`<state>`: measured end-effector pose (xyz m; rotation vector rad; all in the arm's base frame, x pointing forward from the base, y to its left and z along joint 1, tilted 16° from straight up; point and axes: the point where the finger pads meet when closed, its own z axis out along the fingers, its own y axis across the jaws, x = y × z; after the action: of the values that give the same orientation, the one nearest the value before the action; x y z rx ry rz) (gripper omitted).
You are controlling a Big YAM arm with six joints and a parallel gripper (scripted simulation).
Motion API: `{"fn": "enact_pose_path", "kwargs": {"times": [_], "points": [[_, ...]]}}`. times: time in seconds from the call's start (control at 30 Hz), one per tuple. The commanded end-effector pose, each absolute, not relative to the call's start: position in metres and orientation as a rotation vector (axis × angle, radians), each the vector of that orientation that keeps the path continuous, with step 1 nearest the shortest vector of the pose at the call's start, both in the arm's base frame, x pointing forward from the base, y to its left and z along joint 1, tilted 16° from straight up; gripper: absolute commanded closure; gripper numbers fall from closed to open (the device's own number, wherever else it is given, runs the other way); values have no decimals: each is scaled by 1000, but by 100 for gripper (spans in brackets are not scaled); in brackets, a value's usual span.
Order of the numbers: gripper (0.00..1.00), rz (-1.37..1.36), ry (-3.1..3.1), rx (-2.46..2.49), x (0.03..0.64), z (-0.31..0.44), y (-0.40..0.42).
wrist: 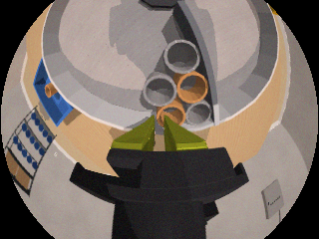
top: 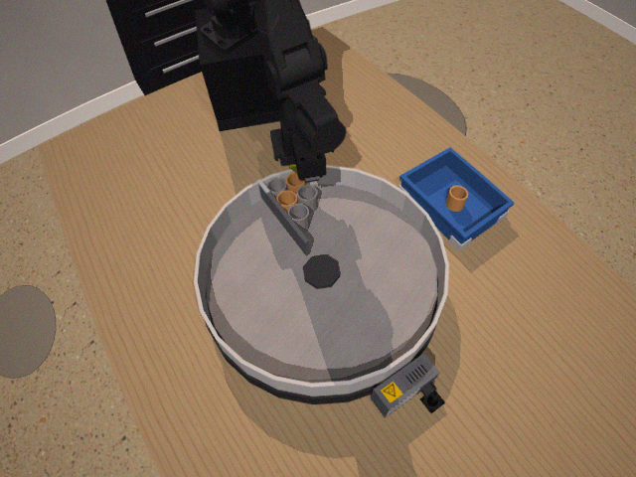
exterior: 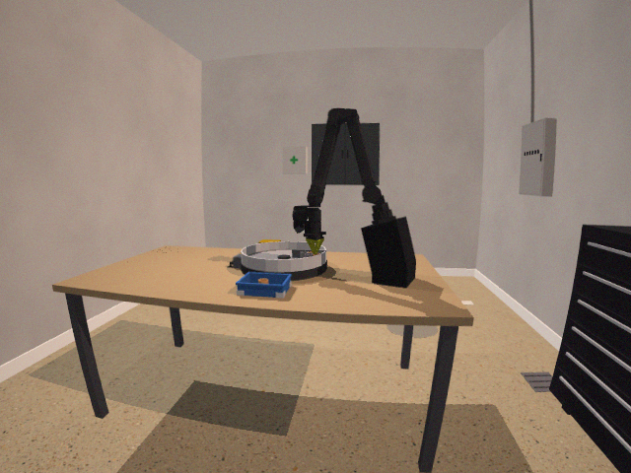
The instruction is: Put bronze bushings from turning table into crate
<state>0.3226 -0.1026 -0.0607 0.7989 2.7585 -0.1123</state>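
We see a workshop room: black drawer cabinet [exterior: 595, 336], wall electrical box [exterior: 536, 157], first-aid sign [exterior: 294, 160], wooden table [exterior: 153, 269].

My arm's wrist housing covers the gripper [top: 311, 178] in the top view, so I cannot see the fingertips there, and it hides part of the rear bronze bushing [top: 294, 180]. In the wrist view my fingers cover that bushing's near rim. In the exterior view the bushings on the turning table [exterior: 264, 262] are too small to tell apart. The drawer cabinet [exterior: 598, 325] is cut off by the edge.
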Motion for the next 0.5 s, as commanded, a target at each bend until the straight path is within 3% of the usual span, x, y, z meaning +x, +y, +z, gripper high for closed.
{"fn": "enact_pose_path", "kwargs": {"times": [0.0, 0.47], "points": [[88, -113, 2720, 788, 327, -54, -109], [88, -114, 2734, 790, 324, -58, -107]]}}
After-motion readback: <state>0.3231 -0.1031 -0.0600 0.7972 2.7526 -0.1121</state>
